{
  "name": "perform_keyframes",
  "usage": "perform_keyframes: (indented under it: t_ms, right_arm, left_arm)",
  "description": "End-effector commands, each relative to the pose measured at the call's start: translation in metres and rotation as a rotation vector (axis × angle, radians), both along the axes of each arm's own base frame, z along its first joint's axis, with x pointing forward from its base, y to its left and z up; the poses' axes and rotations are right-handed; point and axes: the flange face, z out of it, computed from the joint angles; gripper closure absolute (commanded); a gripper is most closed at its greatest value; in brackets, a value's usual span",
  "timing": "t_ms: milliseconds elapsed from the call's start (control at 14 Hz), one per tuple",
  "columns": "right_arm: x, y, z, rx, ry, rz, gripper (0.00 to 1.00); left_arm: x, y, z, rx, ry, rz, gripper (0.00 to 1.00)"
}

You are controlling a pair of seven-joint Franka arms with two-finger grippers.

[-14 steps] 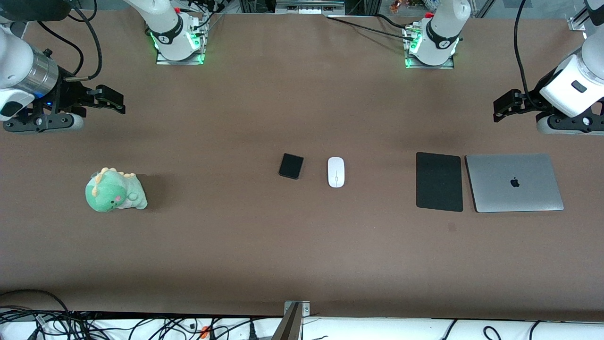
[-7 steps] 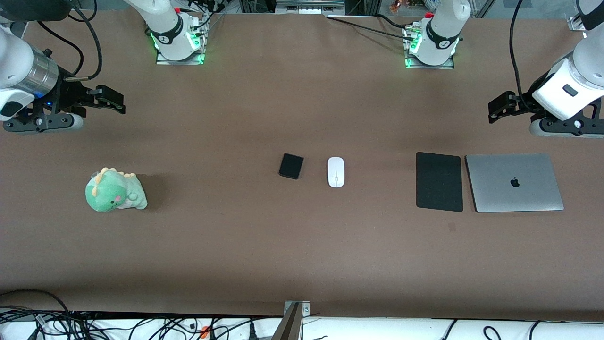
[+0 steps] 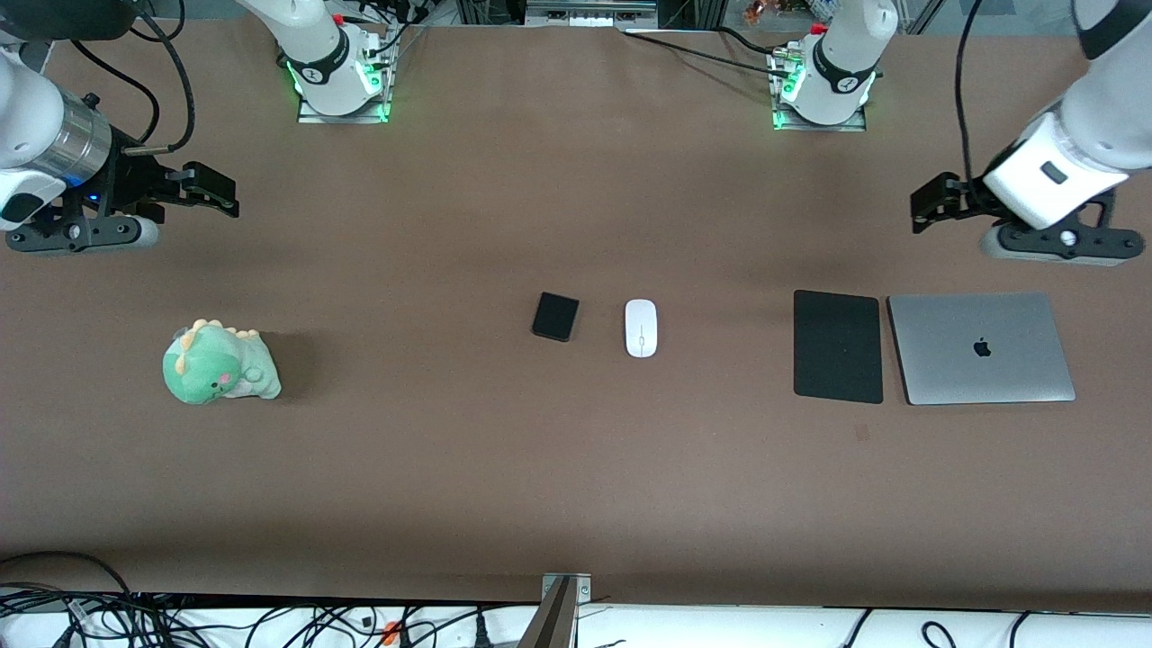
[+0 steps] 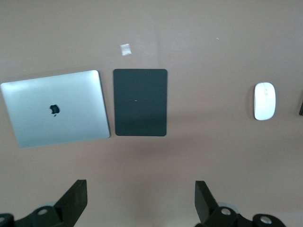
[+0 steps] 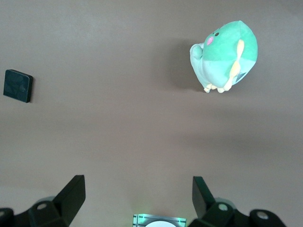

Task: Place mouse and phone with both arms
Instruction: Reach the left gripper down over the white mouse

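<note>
From the front view, we judge the task to be barely begun. The mouse (image 3: 641, 328) and the phone (image 3: 555, 316) lie side by side in the middle of the table (image 3: 576, 486), the phone toward the right arm's end, close to each other but not touching. Neither has been picked up. Toward the left arm's end sit a black mouse pad (image 3: 837, 346) and, just beside it, a closed silver laptop (image 3: 981, 347); toward the right arm's end stands a green plush dinosaur (image 3: 219, 363). The left gripper (image 3: 929, 202) hangs over bare table near the pad and laptop, well apart from the mouse. The right gripper (image 3: 212, 186) hangs over bare table near the plush, well apart from the phone.

In the left wrist view, we see the left gripper's (image 4: 139, 201) fingers spread wide with nothing between them; the mouse (image 4: 264, 100), pad (image 4: 140, 102) and laptop (image 4: 56, 108) all lie on the table below, and a sliver of the phone (image 4: 301, 103) shows at the frame edge.

In the right wrist view, the right gripper (image 5: 138, 196) is likewise spread wide and empty, with the phone (image 5: 18, 85) and the plush (image 5: 227, 55) on the table below.

Both grasps and both placements are still ahead, as we read it; the pad looks a likely spot for the mouse.
</note>
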Motion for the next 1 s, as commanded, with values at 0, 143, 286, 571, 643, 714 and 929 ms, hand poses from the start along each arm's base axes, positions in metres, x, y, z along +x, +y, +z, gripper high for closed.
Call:
perform_keyframes:
  t_ms: [0,143,286,571,643,714,929]
  right_arm:
    - [-0.002,-0.002,0.002,-0.01,0.0,0.014,0.0]
    - [0.0,-0.004,0.0,-0.009,0.004,0.011,0.0]
    - [0.001,-0.003,-0.003,-0.01,0.007,0.011,0.0]
    - [0.006,-0.004,-0.007,-0.007,-0.001,0.007,0.0]
    - [0.006,-0.004,-0.008,-0.007,-0.001,0.007,0.0]
    - [0.006,-0.004,-0.009,-0.007,0.001,0.007,0.0]
    - [0.007,-0.004,-0.01,-0.006,0.002,0.007,0.0]
  left_arm:
    - [0.01,-0.039,-0.03,-0.028,0.056,-0.05,0.0]
    - [0.023,-0.072,-0.057,-0.11,0.047,-0.077,0.0]
    - [0.029,-0.113,-0.096,-0.156,0.084,-0.081,0.0]
    - [0.027,-0.221,-0.184,-0.147,0.055,-0.023,0.0]
    - [0.023,-0.248,-0.204,-0.148,0.033,0.015,0.0]
    - [0.021,-0.265,-0.226,-0.135,0.012,0.066,0.0]
    - [0.01,-0.294,-0.288,-0.011,-0.047,0.058,0.0]
